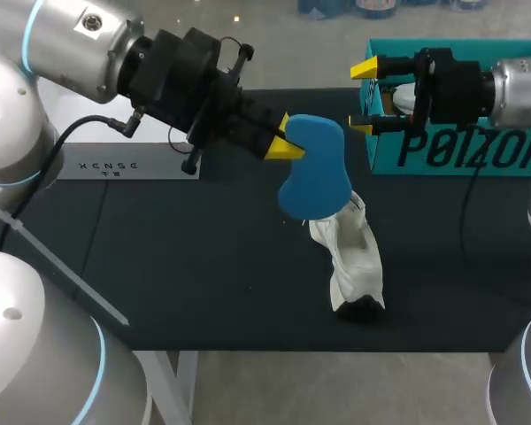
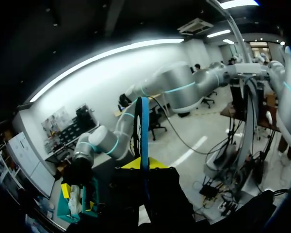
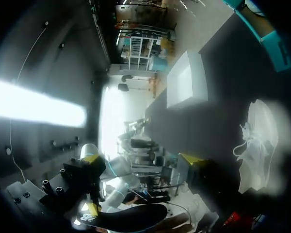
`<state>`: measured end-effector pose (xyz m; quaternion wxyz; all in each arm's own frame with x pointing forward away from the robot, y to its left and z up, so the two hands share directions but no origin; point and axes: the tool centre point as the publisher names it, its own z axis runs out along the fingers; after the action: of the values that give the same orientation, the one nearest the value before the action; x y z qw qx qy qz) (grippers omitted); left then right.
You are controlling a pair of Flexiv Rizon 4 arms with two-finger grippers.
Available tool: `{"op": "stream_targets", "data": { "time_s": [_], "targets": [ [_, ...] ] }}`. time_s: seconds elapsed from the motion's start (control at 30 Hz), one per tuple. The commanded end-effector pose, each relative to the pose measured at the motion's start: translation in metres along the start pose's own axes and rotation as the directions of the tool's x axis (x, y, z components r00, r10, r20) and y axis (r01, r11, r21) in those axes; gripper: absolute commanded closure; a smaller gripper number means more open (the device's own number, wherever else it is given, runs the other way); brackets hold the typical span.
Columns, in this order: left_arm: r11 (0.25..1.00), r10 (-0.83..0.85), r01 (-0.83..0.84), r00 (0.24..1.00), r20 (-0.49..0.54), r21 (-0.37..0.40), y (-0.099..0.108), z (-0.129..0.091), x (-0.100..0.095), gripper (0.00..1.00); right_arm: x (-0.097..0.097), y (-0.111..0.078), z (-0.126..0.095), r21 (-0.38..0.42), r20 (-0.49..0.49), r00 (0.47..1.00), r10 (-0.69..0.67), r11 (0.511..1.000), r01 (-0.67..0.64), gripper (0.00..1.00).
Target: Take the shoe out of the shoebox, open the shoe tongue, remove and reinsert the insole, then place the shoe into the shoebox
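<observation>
Two robot arms with smooth, rounded silver-grey shells and thin light-blue rings at the joints. The left arm [image 1: 62, 44] carries a round bolt-like fitting near its wrist and a looping black cable [image 1: 80, 128]. The left end effector [image 1: 283, 139] and right end effector [image 1: 363, 97] are blocky black, with yellow wedge tips. The right arm [image 1: 518, 88] seems to trail a thin black cable [image 1: 467, 199] too.

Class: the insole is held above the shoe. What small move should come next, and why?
Probably lower the left gripper so the blue insole tips down toward the white shoe. The insole is out, held in the air above the shoe, which lies on the table. The right gripper is open, off by the shoebox.
</observation>
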<state>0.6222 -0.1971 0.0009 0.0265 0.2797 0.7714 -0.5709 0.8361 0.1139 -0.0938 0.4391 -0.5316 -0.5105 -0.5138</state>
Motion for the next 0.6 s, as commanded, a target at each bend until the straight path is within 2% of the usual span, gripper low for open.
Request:
{"op": "stream_targets", "data": {
  "time_s": [0.03,0.5,0.6],
  "targets": [
    [1.000,0.001,-0.001,1.000,0.005,0.000,0.001,0.001,0.002,1.00,0.000,0.000,0.001,0.001,0.004,1.000,0.002,1.000,-0.002,0.00],
    [1.000,0.001,-0.001,1.000,0.005,0.000,0.001,0.001,0.002,1.00,0.000,0.000,0.001,0.001,0.004,1.000,0.002,1.000,-0.002,0.00],
    [0.977,0.203,-0.201,0.979,0.023,-0.075,-0.013,-0.006,-0.017,1.00,0.000,0.000,0.001,0.001,0.004,1.000,0.002,1.000,-0.002,0.00]
  ]
}}
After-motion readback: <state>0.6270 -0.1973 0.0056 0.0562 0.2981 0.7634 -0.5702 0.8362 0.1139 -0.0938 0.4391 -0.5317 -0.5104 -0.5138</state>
